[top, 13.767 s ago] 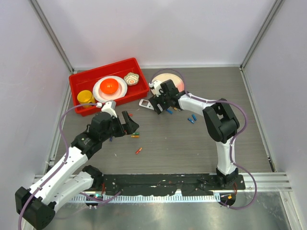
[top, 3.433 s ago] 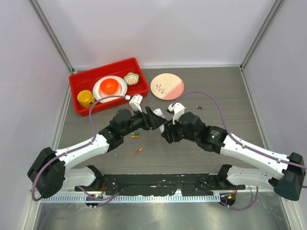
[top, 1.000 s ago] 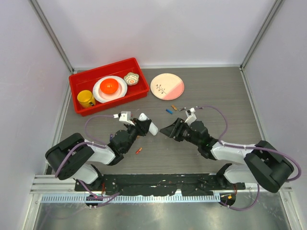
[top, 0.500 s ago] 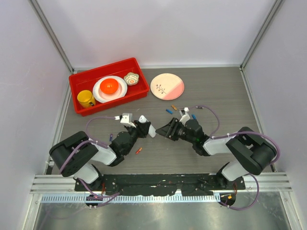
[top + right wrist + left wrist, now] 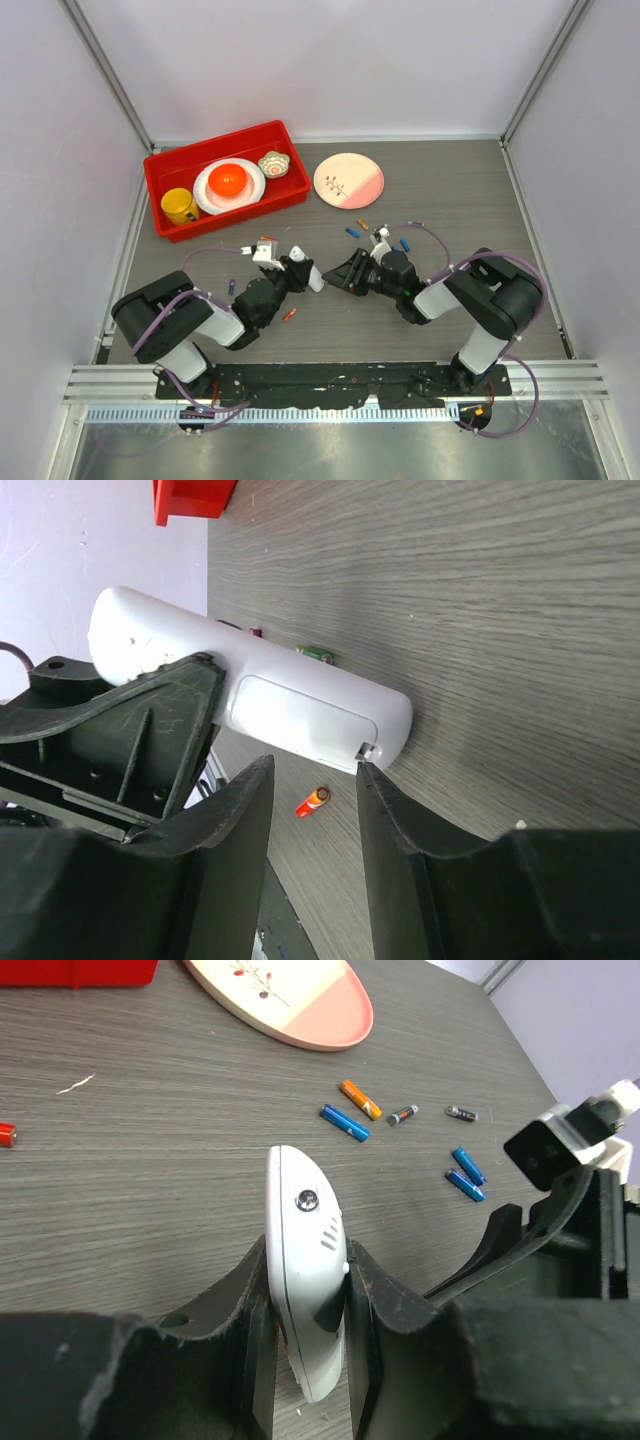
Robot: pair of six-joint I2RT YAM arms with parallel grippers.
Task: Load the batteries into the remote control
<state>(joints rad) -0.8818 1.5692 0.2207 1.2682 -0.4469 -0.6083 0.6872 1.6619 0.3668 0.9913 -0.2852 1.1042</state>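
My left gripper [image 5: 308, 1252] is shut on the white remote control [image 5: 305, 1260], holding it on edge just above the table. In the right wrist view the remote control [image 5: 300, 705] shows its back with the cover in place. My right gripper [image 5: 313, 770] is open right at the remote's free end, and one fingertip [image 5: 366, 772] touches the small latch there. In the top view the two grippers, left [image 5: 295, 270] and right [image 5: 340, 275], meet at the remote control [image 5: 310, 272]. Batteries lie loose: an orange-red one [image 5: 313, 800] below the remote, a blue one [image 5: 345, 1122] and an orange one [image 5: 360, 1099] further back.
A pink plate [image 5: 348, 180] and a red bin [image 5: 165, 165] with dishes stand at the back. Two more blue batteries [image 5: 465, 1175] lie to the right. A green battery [image 5: 318, 655] lies by the remote, and another orange-red one [image 5: 289, 314] behind the left gripper.
My right gripper has moved towards me and its jaws have narrowed. The left gripper has taken hold of the remote and has drawn slightly nearer.
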